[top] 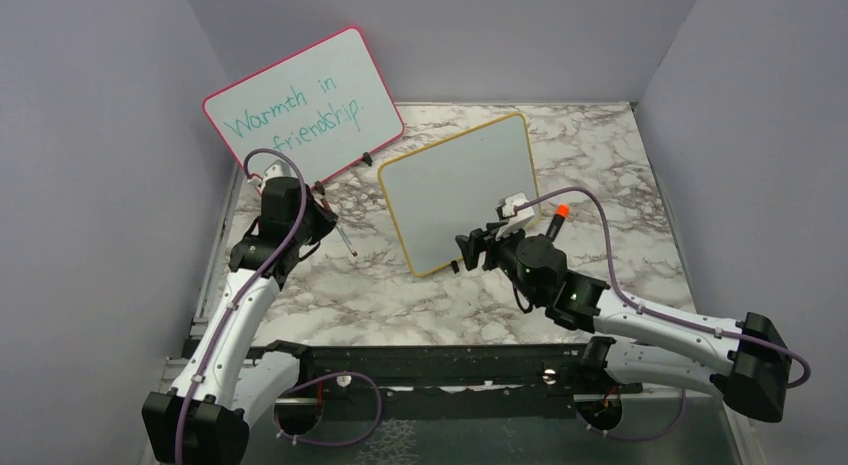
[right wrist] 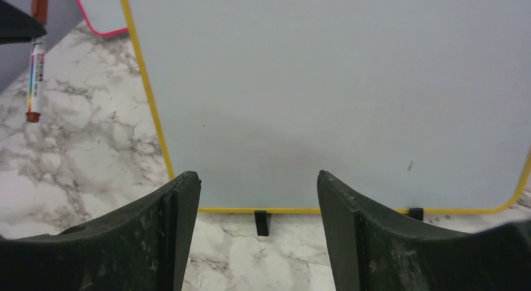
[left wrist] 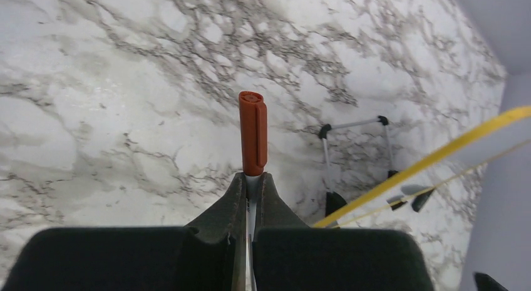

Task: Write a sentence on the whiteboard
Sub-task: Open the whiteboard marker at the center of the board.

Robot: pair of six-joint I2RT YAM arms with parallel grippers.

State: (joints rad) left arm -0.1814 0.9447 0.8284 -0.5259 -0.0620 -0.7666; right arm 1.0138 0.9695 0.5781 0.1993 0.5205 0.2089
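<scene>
Marble-patterned white and grey tabletop [top: 600, 165] carries two boards, and two arms reach over it from the near edge.

At 11 o'clock in the overhead view stands one larger pink-framed rectangular board [top: 305, 105] with teal handwriting reading "Warmth in friendship."

At about 5 o'clock from that board, the left end effector [top: 328, 223] is clamped on one slim white-barrelled marker pen [top: 343, 239]. In the left wrist view its two dark fingers are pressed together on the barrel at the left end effector [left wrist: 252, 178], and the marker's red-brown cap [left wrist: 252, 137] sticks out beyond them towards 12 o'clock. In the right wrist view the same marker [right wrist: 36, 72] hangs at 10 o'clock, showing a rainbow-striped label and a red-brown end pointing down.

At the middle of the tabletop stands the one smaller rectangular whiteboard with a yellow-orange frame and rounded corners [top: 460, 190], just beside the pink board's 4 o'clock corner. Its surface is plain pale grey. The right wrist view shows two small black feet [right wrist: 262, 222] under its lower edge, resting on the marble.

At 6 o'clock from the whiteboard sits the right end effector [top: 468, 251]. Its two fingers are spread wide apart, gripping nothing, and face the whiteboard [right wrist: 332, 84] from close by, apart from it.

At 3 o'clock from the whiteboard is one small dark stick with an orange-red tip [top: 561, 212]; what it is, I cannot tell.
</scene>
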